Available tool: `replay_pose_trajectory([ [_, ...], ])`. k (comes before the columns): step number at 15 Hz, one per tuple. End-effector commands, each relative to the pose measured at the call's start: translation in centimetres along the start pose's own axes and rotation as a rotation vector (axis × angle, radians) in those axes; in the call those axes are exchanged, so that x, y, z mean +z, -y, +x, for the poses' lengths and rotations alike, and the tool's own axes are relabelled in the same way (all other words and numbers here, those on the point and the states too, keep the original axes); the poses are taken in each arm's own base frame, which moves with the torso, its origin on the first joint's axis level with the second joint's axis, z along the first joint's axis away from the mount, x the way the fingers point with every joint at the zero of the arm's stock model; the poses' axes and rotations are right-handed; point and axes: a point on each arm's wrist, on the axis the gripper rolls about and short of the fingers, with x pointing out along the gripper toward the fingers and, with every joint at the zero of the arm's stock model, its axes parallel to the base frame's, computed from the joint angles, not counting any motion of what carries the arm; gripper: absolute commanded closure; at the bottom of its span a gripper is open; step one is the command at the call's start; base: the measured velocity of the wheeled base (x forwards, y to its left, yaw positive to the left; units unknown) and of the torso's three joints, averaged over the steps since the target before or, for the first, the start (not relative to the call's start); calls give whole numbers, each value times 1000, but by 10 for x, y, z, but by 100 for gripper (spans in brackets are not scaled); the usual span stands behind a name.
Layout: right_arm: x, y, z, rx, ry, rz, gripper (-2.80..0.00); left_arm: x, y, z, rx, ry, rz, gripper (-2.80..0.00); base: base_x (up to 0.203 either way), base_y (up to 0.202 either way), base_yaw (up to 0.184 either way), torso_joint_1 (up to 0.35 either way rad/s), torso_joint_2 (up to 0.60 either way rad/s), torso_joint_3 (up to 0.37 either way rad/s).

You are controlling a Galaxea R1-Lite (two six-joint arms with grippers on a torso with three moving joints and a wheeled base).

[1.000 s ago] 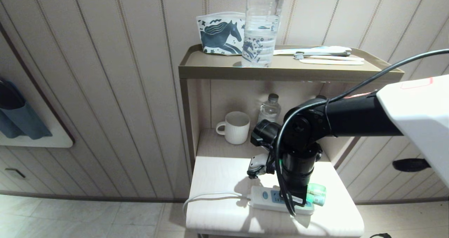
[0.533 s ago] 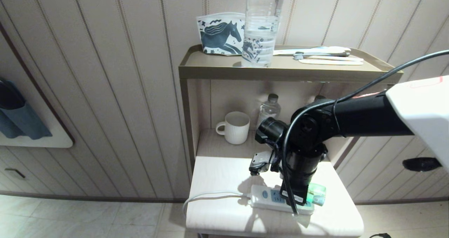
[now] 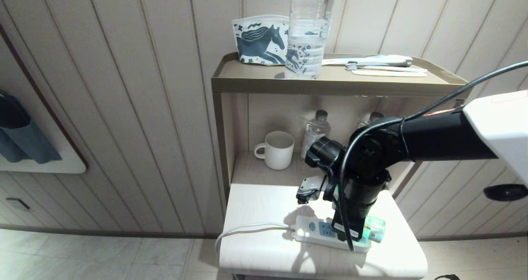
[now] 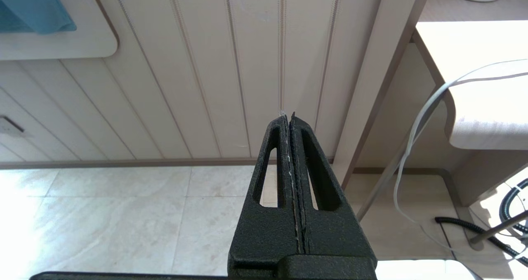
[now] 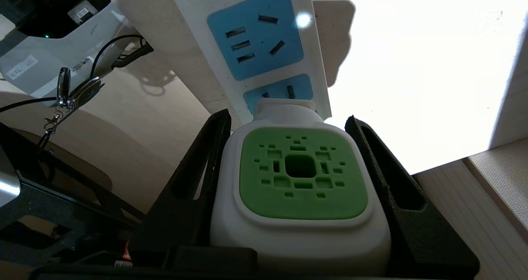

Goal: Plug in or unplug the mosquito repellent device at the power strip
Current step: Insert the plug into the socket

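Right gripper: clamped on the mosquito repellent device, a small white rounded plug-in unit with a green perforated centre; one black finger is pressed against each flank of the white head.

Device position: held directly between the fingers, its plug end pointed away from the gripper toward the power strip, a flat white plastic bar with pale blue socket faces.

Key relation: the device's plug axis is lined up with the gripper's own approach axis, and the socket lies straight ahead of the fingertips; the white neck of the device is seen at the end socket face, whose upper slots are uncovered. Whether the pins are fully seated cannot be told.

Long axis of the strip: it runs away from the gripper in the right wrist view, with a free socket face beyond the one at the device.

Head view: the right gripper is hidden behind the black wrist; the translucent green bottle of the device is seen at the strip's end farthest from the white cord, on the pale table.

Nearer arm: the right, judged to carry the coming push or pull along the plug axis.

Left gripper: clenched with nothing between its fingers, parked low beside the table, well apart from the strip.
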Motion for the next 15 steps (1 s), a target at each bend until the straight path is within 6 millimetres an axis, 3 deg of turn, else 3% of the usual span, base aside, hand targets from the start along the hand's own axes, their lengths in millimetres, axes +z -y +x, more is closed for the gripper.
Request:
replay_pose_trajectory([
  [1, -3, 2, 7, 5, -14, 6, 0, 0, 0, 0, 0, -1, 0, 0, 0, 0, 0, 0, 0, 0],
  [15, -3, -10, 1, 12, -19, -47, 0, 0, 0, 0, 0, -1, 0, 0, 0, 0, 0, 0, 0, 0],
])
